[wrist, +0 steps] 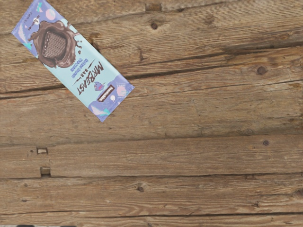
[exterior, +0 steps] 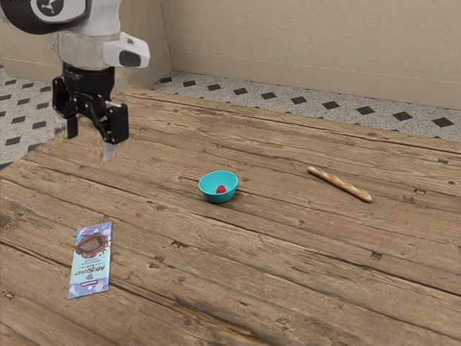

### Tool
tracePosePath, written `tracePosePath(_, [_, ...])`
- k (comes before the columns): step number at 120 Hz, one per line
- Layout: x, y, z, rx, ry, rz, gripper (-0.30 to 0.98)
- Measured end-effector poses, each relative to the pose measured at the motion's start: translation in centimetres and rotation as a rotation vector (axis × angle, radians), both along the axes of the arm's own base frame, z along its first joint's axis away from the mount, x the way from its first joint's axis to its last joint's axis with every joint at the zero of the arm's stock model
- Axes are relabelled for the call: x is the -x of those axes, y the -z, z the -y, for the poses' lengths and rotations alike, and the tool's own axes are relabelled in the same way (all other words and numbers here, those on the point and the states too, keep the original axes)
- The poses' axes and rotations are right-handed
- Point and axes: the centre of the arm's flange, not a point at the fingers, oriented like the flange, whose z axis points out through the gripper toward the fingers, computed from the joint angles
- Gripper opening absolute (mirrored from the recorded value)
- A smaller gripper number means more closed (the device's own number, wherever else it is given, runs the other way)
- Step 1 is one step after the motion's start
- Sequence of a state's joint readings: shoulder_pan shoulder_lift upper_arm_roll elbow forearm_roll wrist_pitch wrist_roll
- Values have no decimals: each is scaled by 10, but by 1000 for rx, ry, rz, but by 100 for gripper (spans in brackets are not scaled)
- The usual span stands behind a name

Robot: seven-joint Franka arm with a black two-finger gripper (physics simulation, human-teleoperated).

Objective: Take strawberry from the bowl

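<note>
Strawberry point(exterior: 221, 189): low inside the bowl, so the taking has yet to be done; we judge the task to be at its very start, with the approach, the grasp and the lift out all left to us.
Bowl point(exterior: 216, 197): upright on the desk point(exterior: 274, 288), its mouth open above the fruit; we see nothing covering it.
Tool point(exterior: 90, 140): its two fingers stand wide apart with nothing between them; we have it raised, well apart from the bowl, towards the exterior view's left.
Strawberry tip: we cannot tell which way it points; it shows as a small, roundish red patch.
Strawberry long axis: we cannot make one out either; we would want a closer look from above before choosing how to turn the fingers.
Chocolate bar point(wrist: 71, 61): flat on the desk, apart from the bowl; we have no need of it.
</note>
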State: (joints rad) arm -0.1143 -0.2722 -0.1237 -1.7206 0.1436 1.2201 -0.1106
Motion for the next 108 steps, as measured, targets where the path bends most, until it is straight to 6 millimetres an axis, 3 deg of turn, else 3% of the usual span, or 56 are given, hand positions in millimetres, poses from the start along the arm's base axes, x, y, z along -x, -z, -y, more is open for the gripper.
tracePosePath(14, [-17, -6, 2, 27, -6, 127, 69])
tracePosePath(28, [-54, 14, -10, 22, -46, 152, 69])
tracePosePath(36, [-93, 44, -26, 21, -90, 139, 69])
tracePosePath(47, [-153, 108, -53, 39, -161, 108, 69])
tracePosePath(56, [-177, 132, -74, 59, -216, 123, 69])
tracePosePath(72, [-186, 131, -65, 103, -240, 177, 69])
tracePosePath(94, [-186, 111, -42, 141, -247, 243, 69])
tracePosePath(108, [-170, 80, -56, 137, -333, 304, 69])
